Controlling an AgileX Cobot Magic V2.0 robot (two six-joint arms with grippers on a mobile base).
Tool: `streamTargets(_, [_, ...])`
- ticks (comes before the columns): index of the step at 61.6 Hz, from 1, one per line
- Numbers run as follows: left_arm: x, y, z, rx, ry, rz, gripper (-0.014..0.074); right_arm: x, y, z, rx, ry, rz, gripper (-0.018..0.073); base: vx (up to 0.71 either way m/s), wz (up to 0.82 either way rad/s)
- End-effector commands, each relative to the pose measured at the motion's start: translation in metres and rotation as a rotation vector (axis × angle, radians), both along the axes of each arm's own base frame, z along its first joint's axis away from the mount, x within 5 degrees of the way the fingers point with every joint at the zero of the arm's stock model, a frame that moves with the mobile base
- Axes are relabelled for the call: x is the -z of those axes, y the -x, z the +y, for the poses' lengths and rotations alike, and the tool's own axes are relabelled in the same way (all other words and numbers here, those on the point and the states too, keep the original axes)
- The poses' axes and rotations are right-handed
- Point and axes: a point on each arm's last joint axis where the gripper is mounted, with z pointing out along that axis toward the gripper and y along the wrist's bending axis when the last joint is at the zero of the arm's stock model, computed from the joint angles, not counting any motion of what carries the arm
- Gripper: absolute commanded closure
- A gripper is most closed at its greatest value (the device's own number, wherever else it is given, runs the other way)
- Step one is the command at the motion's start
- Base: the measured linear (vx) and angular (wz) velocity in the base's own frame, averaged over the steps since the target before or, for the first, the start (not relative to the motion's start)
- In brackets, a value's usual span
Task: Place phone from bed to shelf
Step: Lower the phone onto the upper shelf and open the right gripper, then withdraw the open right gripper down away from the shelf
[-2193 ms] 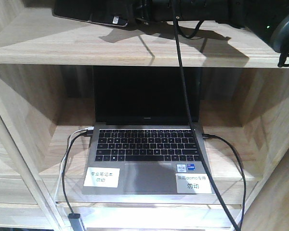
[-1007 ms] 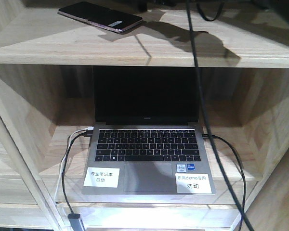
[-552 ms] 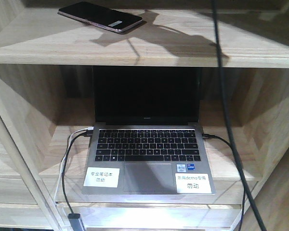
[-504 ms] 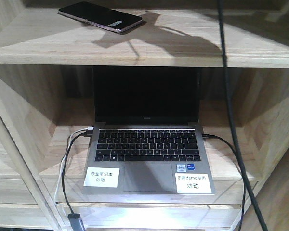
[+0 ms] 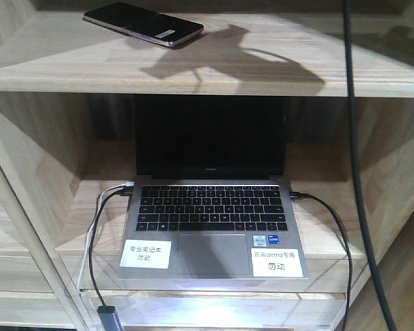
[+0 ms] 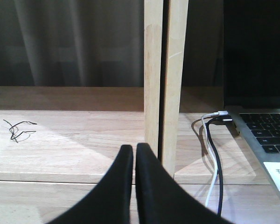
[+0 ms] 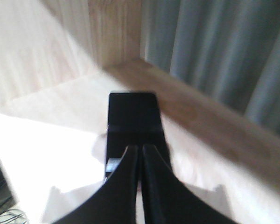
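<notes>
The phone (image 5: pixel 143 23) lies flat on the top board of the shelf (image 5: pixel 193 76), toward its left end, with its white sticker near the right end; the right wrist view shows it (image 7: pixel 132 125) just beyond the right gripper (image 7: pixel 140 148), whose fingers are pressed together with nothing between them and do not hold it. On the board below sits an open laptop (image 5: pixel 212 207) with a dark screen and cables (image 5: pixel 100 227) plugged into both sides. The left gripper (image 6: pixel 134 148) is likewise clenched on nothing, low before an upright shelf post (image 6: pixel 164 74), with the laptop's edge to its right.
</notes>
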Motion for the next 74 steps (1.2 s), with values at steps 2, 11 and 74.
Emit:
streamTargets(2, [-0.006, -0.001, 0.001, -0.006, 0.007, -0.076, 0.0596, -0.018, 0.024, -0.015, 0.087, -0.098, -0.123, 0.0565, 0.00, 0.00])
streamTargets(11, [-0.006, -0.001, 0.001, -0.006, 0.007, -0.076, 0.0596, -0.006, 0.048, -0.030, 0.165, -0.123, -0.169, 0.0565, 0.00, 0.00])
streamTargets(74, [-0.006, -0.001, 0.001, -0.006, 0.007, -0.076, 0.0596, 0.100, 0.251, -0.109, 0.264, -0.235, -0.338, 0.0563, 0.00, 0.00])
